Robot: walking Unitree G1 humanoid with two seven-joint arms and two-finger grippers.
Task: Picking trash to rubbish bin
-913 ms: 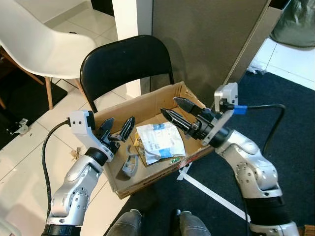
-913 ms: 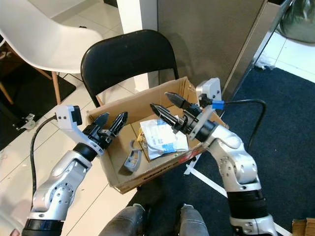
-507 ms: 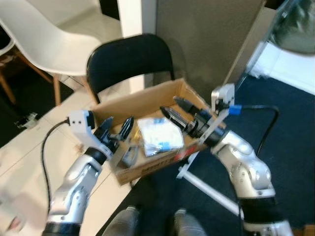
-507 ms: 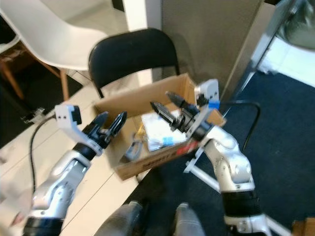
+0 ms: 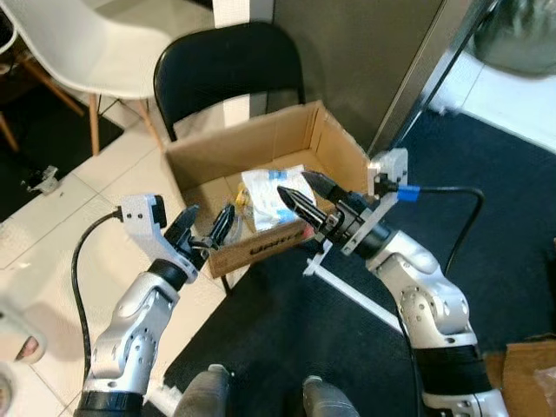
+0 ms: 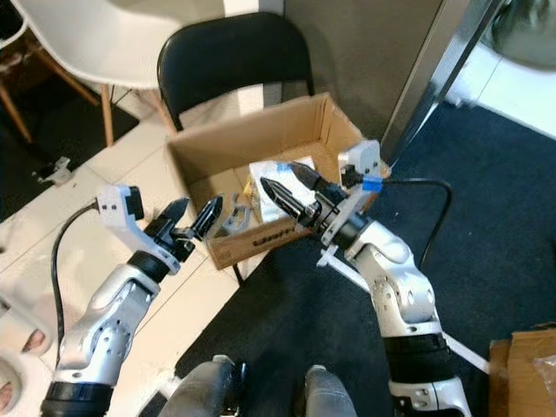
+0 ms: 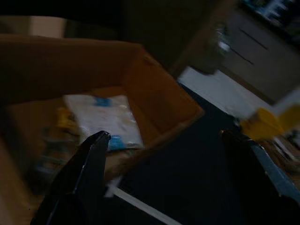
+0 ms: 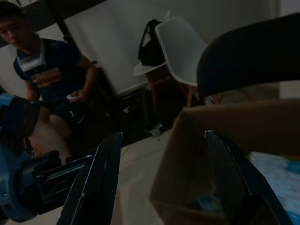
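An open cardboard box (image 5: 269, 143) stands on the seat of a black chair (image 5: 228, 69); it serves as the bin. Inside lie a white and blue wrapper (image 5: 276, 189) and some yellow scraps (image 5: 241, 199). My left gripper (image 5: 207, 228) hovers open just outside the box's near left corner, holding nothing. My right gripper (image 5: 298, 197) is open too, its fingertips over the box's near wall beside the wrapper, nothing between them. The wrapper (image 7: 104, 119) and box wall (image 7: 154, 91) appear dimly in the left wrist view.
A white chair (image 5: 82, 43) stands at the far left on pale tiles. Dark carpet (image 5: 486, 261) covers the floor at right, crossed by a white tape line (image 5: 347, 295). A grey panel (image 5: 365, 52) rises behind the box. A seated person (image 8: 47, 79) appears in the right wrist view.
The whole picture has shifted: the camera pulled back and the box now lies further ahead. Both grippers have come back from over the box to its near edge, still open.
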